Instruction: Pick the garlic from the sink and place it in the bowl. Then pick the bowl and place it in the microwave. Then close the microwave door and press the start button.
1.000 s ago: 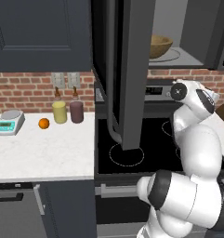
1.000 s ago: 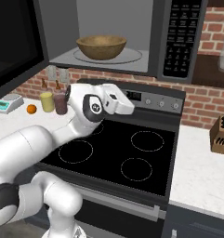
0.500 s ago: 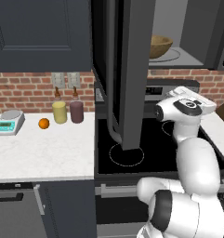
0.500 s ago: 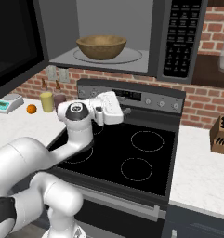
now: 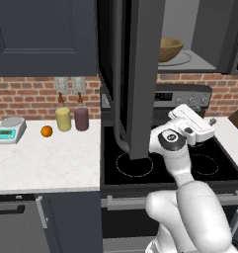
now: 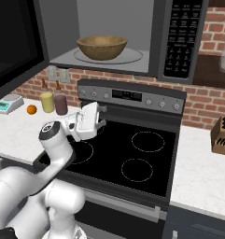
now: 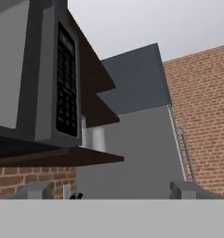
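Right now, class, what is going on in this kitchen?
The bowl already sits inside the microwave, whose door hangs wide open. The arm's gripper is open and empty, low over the stove. Closing the door and pressing start are not yet done. I cannot see garlic in the bowl.

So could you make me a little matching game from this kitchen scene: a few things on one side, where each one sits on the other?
Things:
1. wooden bowl
2. small orange fruit
3. knife block
4. robot's tool

Places:
A. on the counter right of the stove
B. above the stove's cooktop, jaws open
C. inside the open microwave
D. on the counter left of the stove, beside a yellow cup

Pairs: 1-C, 2-D, 3-A, 4-B
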